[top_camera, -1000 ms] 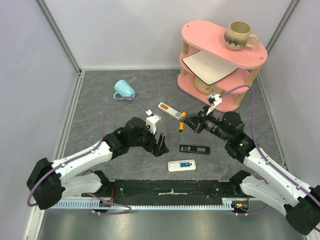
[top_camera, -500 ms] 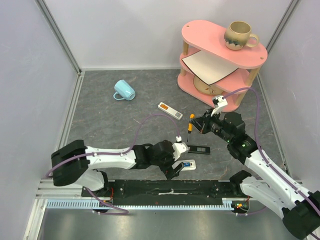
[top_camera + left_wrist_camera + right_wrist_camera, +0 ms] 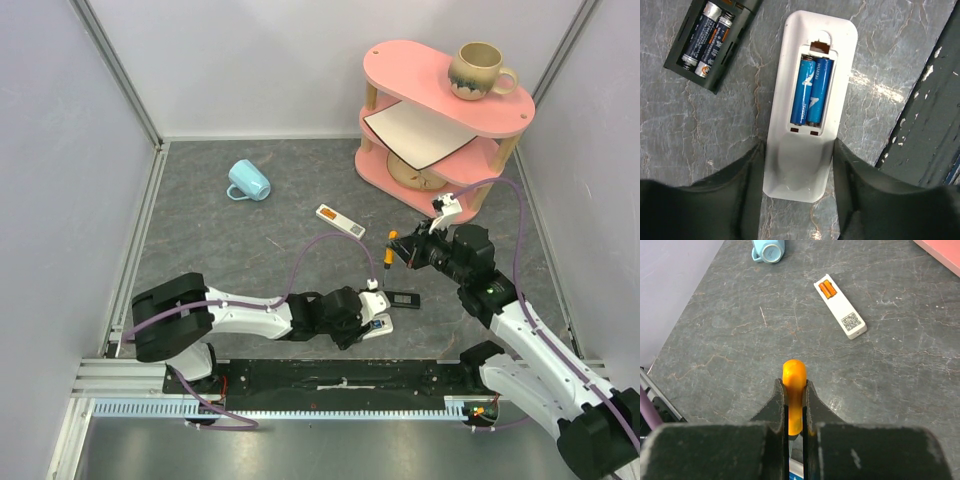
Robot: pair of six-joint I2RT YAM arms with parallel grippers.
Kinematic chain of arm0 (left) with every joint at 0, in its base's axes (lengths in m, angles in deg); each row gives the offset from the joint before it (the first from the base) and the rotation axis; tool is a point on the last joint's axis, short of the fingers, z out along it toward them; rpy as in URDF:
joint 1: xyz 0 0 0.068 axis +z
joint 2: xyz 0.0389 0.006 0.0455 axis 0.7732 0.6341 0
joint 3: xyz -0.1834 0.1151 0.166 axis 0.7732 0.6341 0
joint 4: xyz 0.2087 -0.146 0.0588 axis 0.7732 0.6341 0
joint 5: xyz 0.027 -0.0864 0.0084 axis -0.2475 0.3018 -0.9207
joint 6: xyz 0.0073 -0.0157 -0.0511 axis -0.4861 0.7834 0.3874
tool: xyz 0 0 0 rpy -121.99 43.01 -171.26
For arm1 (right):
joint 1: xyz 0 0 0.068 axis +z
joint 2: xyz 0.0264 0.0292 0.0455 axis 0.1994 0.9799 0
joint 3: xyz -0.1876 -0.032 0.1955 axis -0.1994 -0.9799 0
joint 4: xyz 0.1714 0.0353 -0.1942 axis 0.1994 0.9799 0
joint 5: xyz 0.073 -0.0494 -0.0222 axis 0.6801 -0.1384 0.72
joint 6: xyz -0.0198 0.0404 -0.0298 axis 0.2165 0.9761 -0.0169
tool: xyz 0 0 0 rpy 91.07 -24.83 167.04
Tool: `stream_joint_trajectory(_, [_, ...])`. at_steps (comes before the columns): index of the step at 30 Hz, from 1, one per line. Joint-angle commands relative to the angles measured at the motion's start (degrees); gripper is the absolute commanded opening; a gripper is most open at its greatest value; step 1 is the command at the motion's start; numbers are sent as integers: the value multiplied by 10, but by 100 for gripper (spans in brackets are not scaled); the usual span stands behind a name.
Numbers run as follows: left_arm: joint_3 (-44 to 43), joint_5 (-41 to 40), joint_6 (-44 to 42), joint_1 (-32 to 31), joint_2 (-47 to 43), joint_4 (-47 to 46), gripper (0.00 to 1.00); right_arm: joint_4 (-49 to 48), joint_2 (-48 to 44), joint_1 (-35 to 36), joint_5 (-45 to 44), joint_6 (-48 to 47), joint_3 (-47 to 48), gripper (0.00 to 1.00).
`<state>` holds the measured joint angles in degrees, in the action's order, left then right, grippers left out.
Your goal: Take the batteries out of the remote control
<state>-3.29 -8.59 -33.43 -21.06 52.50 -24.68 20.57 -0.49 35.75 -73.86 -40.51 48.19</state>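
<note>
— Where do the blue batteries (image 3: 811,90) sit?
— Two of them, side by side in the open bay of the white remote (image 3: 844,60), which lies back-up on the desk (image 3: 700,130) by its near edge.
— The left hand (image 3: 799,150)?
— Fingers flank the remote's lower end; whether they press it, I cannot tell.
— Beside that?
— A black remote (image 3: 732,52), also open, with two dark batteries (image 3: 702,35) inside.
— The right hand (image 3: 795,412)?
— Clamped tight on an orange screwdriver (image 3: 793,375), up above the desk.
</note>
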Motion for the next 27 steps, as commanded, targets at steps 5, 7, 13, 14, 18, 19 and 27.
stream_joint_trajectory(5, [-5, -19, 5, -6, 17, -27, 15, -5, -16, -24, 25, -9, -5, 0])
stream_joint_trajectory(7, [0, -22, 9, -6, 6, -29, 13, -5, -18, -28, 24, -9, -7, 0])
stream_joint_trajectory(13, [17, -58, 20, -1, -76, -22, 5, 8, -23, -33, 26, -11, -7, 0])
stream_joint_trajectory(14, [18, -57, 21, 2, -92, -20, 5, 8, -23, -34, 26, -12, -7, 0])
stream_joint_trajectory(18, [28, -74, 26, 26, -160, -2, 3, 9, -22, -35, 26, -13, -8, 0])
stream_joint_trajectory(19, [29, -71, 26, 47, -183, 7, 3, 9, -22, -36, 27, -14, -7, 0])
stream_joint_trajectory(27, [-12, -35, -3, 155, -161, 66, 2, 7, -21, -38, 24, -14, -10, 0])
